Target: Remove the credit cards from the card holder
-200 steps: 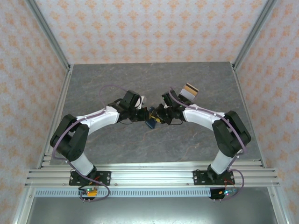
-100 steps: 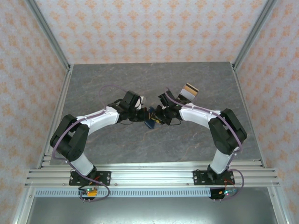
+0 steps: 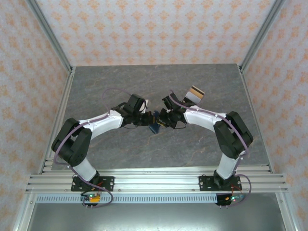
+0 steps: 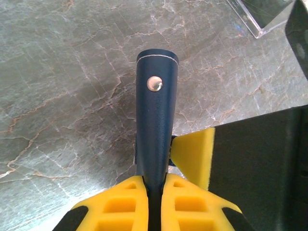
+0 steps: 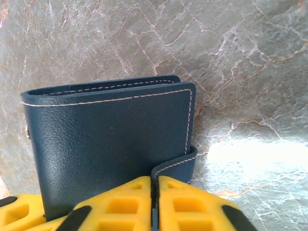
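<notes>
The left gripper (image 4: 154,186) and right gripper (image 5: 155,186) pinch the card holder (image 5: 110,139).

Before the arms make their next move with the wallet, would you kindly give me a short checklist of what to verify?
1. Left gripper clamped on the card holder at its folded spine: ok.
2. Right gripper clamped on the closure tab: ok.
3. Card holder spread open for access: not ok, it looks folded shut in the right wrist view.
4. Cards inside the holder: cannot tell, no pocket is visible.
5. Card stack lying on the table, clear of both arms: ok.
</notes>
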Available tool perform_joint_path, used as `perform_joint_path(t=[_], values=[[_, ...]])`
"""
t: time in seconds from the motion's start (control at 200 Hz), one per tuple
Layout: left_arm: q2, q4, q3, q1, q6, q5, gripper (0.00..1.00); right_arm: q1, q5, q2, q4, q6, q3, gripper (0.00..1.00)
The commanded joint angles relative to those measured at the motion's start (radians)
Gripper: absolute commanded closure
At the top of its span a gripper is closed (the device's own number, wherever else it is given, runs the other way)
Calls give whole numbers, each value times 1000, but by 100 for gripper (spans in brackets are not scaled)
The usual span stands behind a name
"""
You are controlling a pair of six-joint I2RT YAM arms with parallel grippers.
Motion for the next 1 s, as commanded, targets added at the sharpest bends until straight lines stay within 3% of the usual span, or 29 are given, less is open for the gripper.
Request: perform_joint_path(t=[0.0,0.365,0.606,0.741,0.806,0.996], values=[[-25,-17,17,-3,-3,-55,100,0,77,19,-81,-16,2,100],[22,-84,37,-2,-59,-141,100,-5,156,8,-112,-27,-51,100],[28,-86,39,-2,-92,-130,100,-10,104,-4,-48,-29,-63,98],[28,-133,58,0,-109,-162,68,-9,85,0,-44,-57,-29,76],[35,-179,83,1,-116,-177,55,-12,79,18,-54,-65,-11,75],[34,-244,107,26,-142,-210,34,-11,41,51,-35,-59,2,76]])
